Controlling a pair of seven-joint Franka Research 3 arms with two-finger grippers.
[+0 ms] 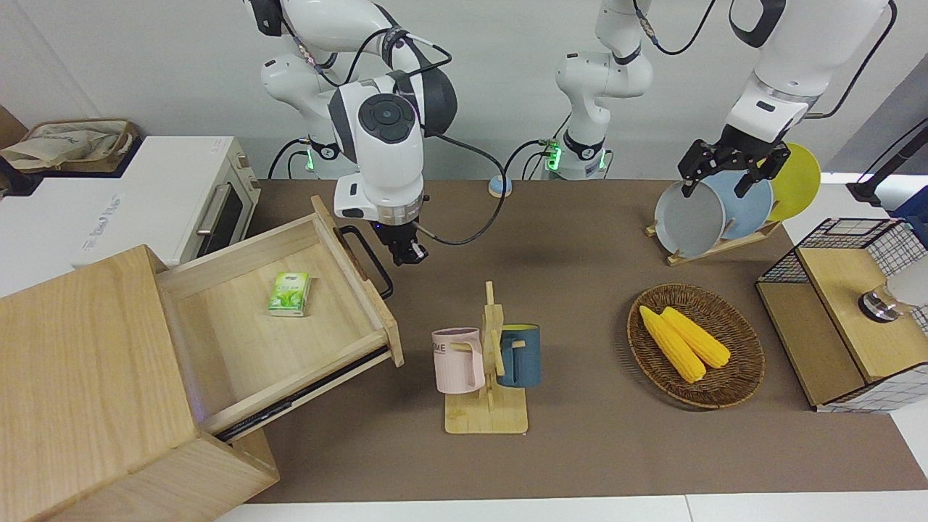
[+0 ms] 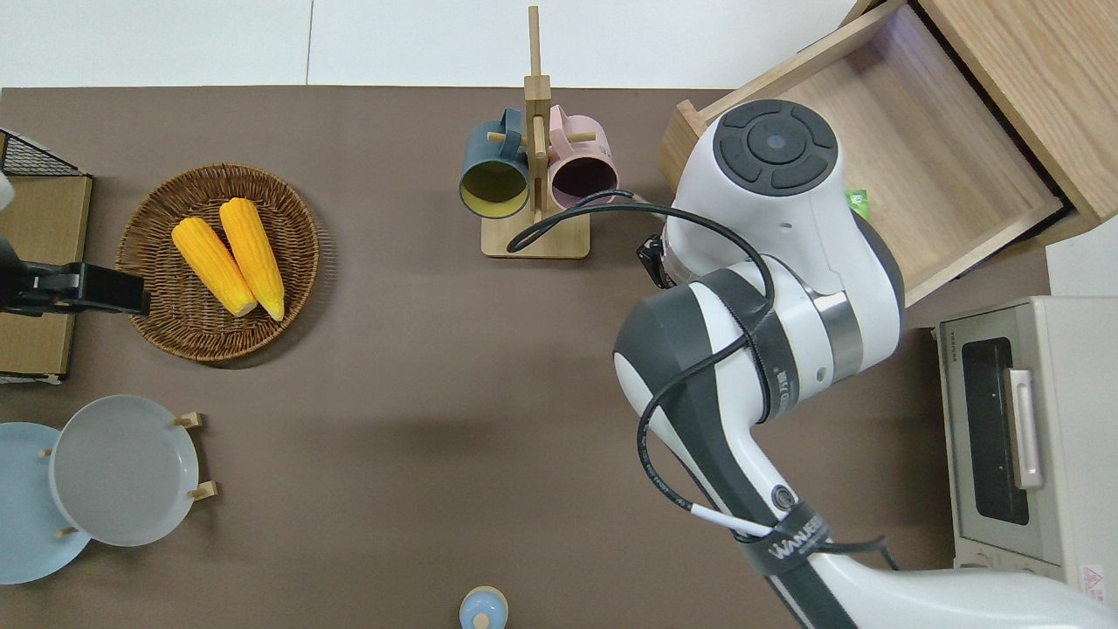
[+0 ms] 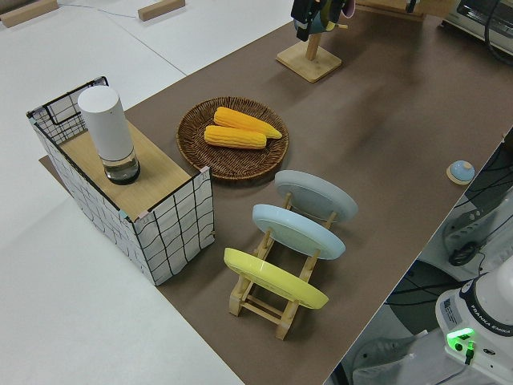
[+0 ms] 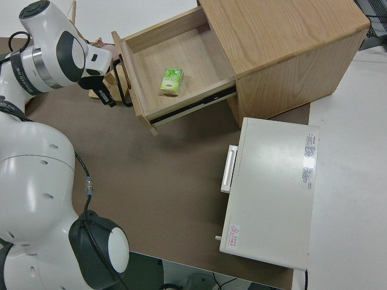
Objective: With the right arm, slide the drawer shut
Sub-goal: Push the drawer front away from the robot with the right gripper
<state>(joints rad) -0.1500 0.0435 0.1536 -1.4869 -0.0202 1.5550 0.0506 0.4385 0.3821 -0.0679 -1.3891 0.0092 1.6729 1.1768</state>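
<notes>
1. The drawer point(image 1: 290, 312) is sitting wide open, pulled well out of the pale wooden cabinet point(image 1: 94, 391) at the right arm's end of the table, with a small green packet point(image 1: 289, 293) lying on its floor. So nothing's closed yet.

2. The right gripper point(image 1: 407, 254) is hanging low, just beside the black loop handle point(image 1: 368, 261) on the drawer front. It looks close, but I can't say it's touching the handle or the front panel. Fingers look narrow, pretty much together, not wrapped around anything.

3. My read: the approach is basically finishing up, and the actual push is what's left. The whole travel of the drawer into the cabinet is still to go.

4. The drawer is sitting at an angle to the table edge, so I'm guessing the push needs to run along the slide rails rather than straight across the table.

5. The mug rack point(image 1: 487, 362) is standing near the drawer's front corner but apart from it, so it shouldn't be getting in the way.

6. The left arm is parked, its gripper point(image 1: 731, 170) looking spread open and holding nothing.
</notes>
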